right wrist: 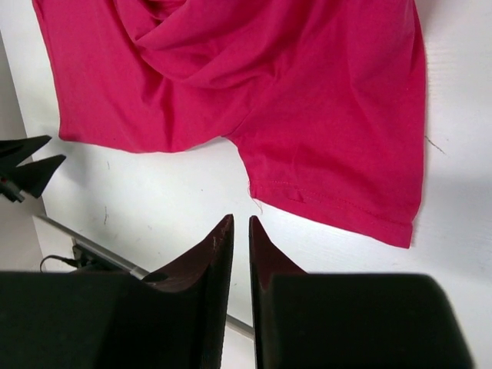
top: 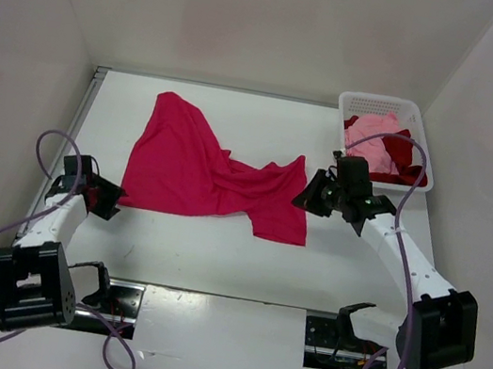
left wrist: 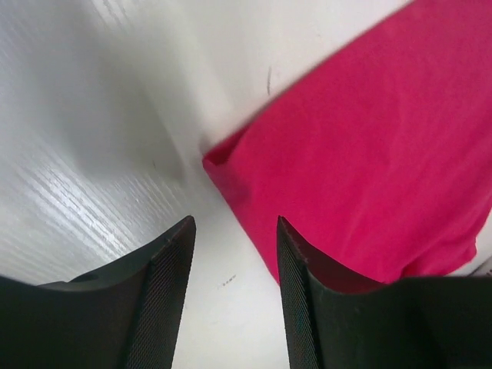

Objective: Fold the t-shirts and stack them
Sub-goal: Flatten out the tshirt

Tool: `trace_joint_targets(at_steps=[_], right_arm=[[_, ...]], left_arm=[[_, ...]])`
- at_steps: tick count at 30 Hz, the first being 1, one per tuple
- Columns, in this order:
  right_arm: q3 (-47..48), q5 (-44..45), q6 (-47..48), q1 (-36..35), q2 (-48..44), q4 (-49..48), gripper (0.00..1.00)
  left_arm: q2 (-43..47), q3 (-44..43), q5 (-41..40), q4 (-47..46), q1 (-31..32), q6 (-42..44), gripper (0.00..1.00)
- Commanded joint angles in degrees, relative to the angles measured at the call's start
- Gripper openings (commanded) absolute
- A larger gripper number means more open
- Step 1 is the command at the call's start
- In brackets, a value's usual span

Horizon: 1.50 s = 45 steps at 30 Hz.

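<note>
Showing an early stage of the fold-and-stack task, read from left to right.

Left gripper [left wrist: 234, 223]: the jaws are spread with nothing between them, and bare table [top: 215, 255] shows in the gap, with a strip of cloth beside the right finger. The near corner of the crimson-pink t-shirt [top: 196, 171] lies just ahead of this gripper, on the side of its right finger. Whether that finger touches the cloth cannot be told.

Crimson-pink t-shirt: it lies between the two grippers, opened out on the table but rumpled. Ridges of loose cloth run across its middle, and one sleeve reaches toward the right gripper. No fold has been made in it.

Right gripper [right wrist: 240, 221]: the fingers are drawn almost together, leaving only a narrow slit, and they pinch nothing. The sleeve hem lies just ahead of the fingertips and apart from them.

White lattice basket [top: 380, 101]: it stands beyond this gripper and toward its right side. It holds the pale pink t-shirt [top: 374, 140] and the dark red t-shirt [top: 407, 165], both bunched up.

Progress, as judged: one shirt is out of the basket and partly spread. None is folded and no stack exists. Smoothing and folding the first shirt, then fetching, folding and stacking the other two, all appear to remain.
</note>
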State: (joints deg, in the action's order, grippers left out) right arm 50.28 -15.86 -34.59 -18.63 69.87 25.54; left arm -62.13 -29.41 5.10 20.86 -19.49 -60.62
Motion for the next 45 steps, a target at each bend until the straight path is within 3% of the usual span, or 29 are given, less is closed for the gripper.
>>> trace_joint_targets(at_steps=[1, 9, 15, 18, 21, 24, 28, 32, 38, 45], right_arm=[[-0.36, -1.55, 1.45, -0.18, -0.96, -2.16, 0.19], [-0.98, -2.07, 1.45, -0.18, -0.96, -2.16, 0.21], [-1.50, 0.38, -0.13, -0.18, -0.43, -2.69, 0.28], [-2.63, 4.24, -3.80, -0.18, 0.10, -1.72, 0.41], [-5.71, 6.10, -7.23, -0.18, -0.43, -0.84, 0.49], [-8.53, 6.63, -9.17, -0.18, -0.43, -0.84, 0.50], [-11.25, 8.74, -11.37, -0.79, 2.46, -1.36, 0.50], [-14.06, 10.14, -15.06, -3.33, 5.01, -4.61, 0.39], [-15.21, 7.86, -20.69, -11.85, 10.99, -8.66, 0.42], [-18.11, 9.27, -23.86, -12.48, 10.29, -10.60, 0.41]], left_arm=[[-2.64, 0.84, -2.55, -4.95, -0.38, -2.75, 0.54], [-8.45, 1.37, -3.17, -8.47, -0.38, -3.36, 0.41], [-11.25, 0.06, -3.35, -9.70, -0.38, -2.22, 0.11], [-11.88, -4.42, -2.29, -8.56, -0.38, 0.14, 0.01], [-10.56, -11.18, -2.29, -8.03, -0.38, 2.61, 0.00], [-13.18, -18.72, -2.91, -8.03, -0.38, 4.19, 0.00], [-17.58, -22.44, -1.07, -10.13, -0.38, 4.99, 0.00], [-20.31, -21.84, 1.66, -11.99, -0.38, 5.51, 0.00], [-21.37, -20.43, 4.82, -12.51, -0.38, 7.27, 0.00], [-21.37, -17.97, 7.29, -12.51, -0.38, 9.11, 0.00]])
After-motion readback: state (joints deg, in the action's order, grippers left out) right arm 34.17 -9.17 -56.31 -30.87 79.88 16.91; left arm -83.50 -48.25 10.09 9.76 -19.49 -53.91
